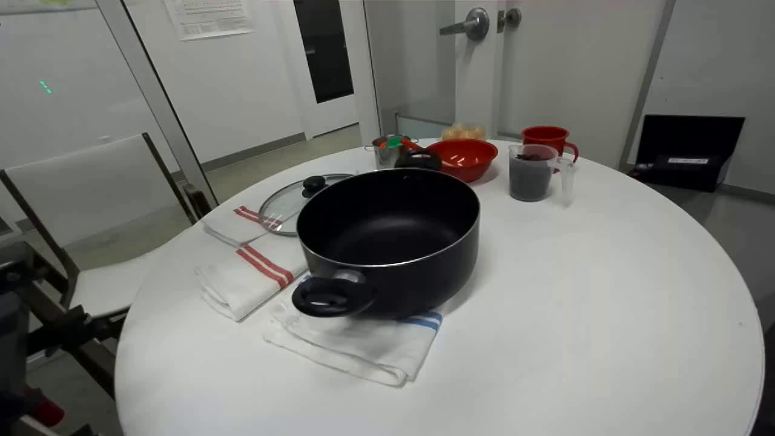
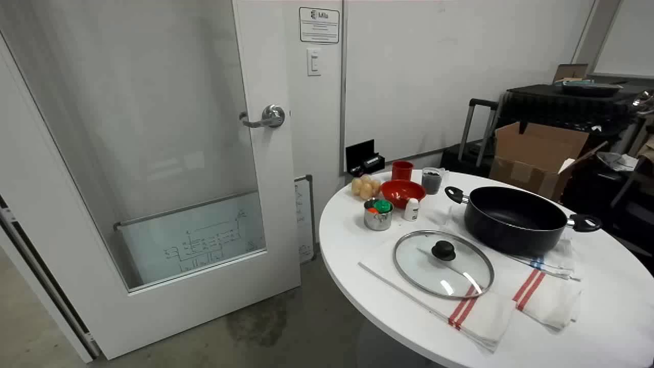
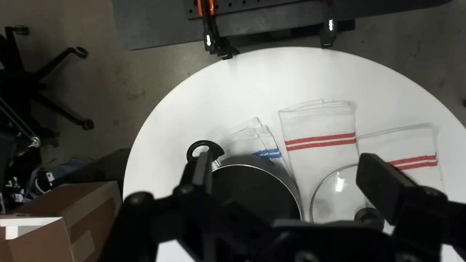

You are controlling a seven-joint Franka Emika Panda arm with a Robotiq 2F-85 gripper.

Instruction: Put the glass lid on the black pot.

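Presently, gripper (image 3: 284,173) jaws being held apart, slippage of the lid (image 3: 338,196), wrist-view lower right, is being anticipated from off-centre knob (image 3: 368,216) pinching.

this looks like a lab or office room. past the left edge of the round tabletop (image 2: 352,250), in an exterior view, stands a glazed door (image 2: 153,153) with a lever handle (image 2: 265,120); through it shows a scribbled board (image 2: 204,243). beyond the far edge are a notice (image 2: 319,25) headed "mila" and a wall whiteboard (image 2: 409,76). in the wrist view, a clamp (image 3: 209,32) and a perforated plate (image 3: 247,8) lie past the top edge, a castered chair base (image 3: 38,83) well off the left edge.
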